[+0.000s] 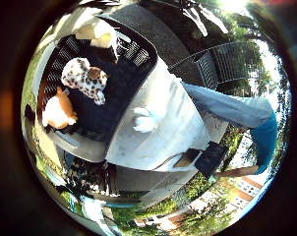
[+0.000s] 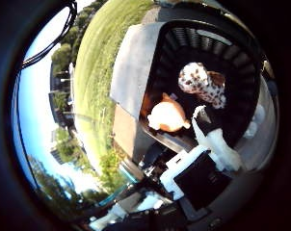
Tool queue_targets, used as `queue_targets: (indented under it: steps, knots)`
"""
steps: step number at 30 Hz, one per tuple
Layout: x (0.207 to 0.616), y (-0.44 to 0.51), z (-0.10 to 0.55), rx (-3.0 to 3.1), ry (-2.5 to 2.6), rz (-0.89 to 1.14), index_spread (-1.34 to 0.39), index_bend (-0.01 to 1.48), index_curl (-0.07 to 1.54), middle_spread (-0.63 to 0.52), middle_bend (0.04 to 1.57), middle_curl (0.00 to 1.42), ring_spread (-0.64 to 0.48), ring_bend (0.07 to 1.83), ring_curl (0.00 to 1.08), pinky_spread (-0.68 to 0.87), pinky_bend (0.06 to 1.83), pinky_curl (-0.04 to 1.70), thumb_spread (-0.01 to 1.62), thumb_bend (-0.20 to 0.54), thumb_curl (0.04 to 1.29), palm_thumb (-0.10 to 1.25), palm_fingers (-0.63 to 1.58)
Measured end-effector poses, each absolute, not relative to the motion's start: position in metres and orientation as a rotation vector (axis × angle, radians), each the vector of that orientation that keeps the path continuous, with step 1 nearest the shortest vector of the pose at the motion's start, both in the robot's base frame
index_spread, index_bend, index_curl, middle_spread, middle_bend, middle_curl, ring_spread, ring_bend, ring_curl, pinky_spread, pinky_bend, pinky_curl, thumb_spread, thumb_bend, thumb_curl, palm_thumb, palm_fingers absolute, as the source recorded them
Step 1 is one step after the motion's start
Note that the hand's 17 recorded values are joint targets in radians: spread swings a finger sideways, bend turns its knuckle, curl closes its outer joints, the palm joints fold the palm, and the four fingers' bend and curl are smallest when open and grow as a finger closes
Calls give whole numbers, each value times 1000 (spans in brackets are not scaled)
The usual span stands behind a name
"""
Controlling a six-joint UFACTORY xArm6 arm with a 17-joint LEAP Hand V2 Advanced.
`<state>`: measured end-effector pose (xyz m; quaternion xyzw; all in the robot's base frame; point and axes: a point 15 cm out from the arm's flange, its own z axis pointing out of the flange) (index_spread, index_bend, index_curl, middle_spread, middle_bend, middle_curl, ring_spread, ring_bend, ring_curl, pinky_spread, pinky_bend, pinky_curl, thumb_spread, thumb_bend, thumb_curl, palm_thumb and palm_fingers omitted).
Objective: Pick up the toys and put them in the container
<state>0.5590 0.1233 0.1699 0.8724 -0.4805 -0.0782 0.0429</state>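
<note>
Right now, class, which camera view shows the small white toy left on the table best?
The little finger side palm view: the white toy lies whole and unblocked on the table beside the black basket. In the thumb side palm view only a sliver of it shows at the edge, beyond the basket and partly behind its rim.
</note>
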Motion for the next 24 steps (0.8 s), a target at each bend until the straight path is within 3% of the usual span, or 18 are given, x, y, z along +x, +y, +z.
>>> queue_targets:
  steps: [11, 24]
  knots:
    - [572, -39, 191, 2525, -1548, -103, -381, 180, 333, 42, 176, 337, 294, 474, 314, 513, 738, 434, 1080, -34, 494, 739, 29]
    - [579, -139, 57, 2453, -1422, -95, -308, 180, 309, 27, 166, 320, 278, 425, 307, 502, 680, 360, 1092, -28, 465, 754, 70]
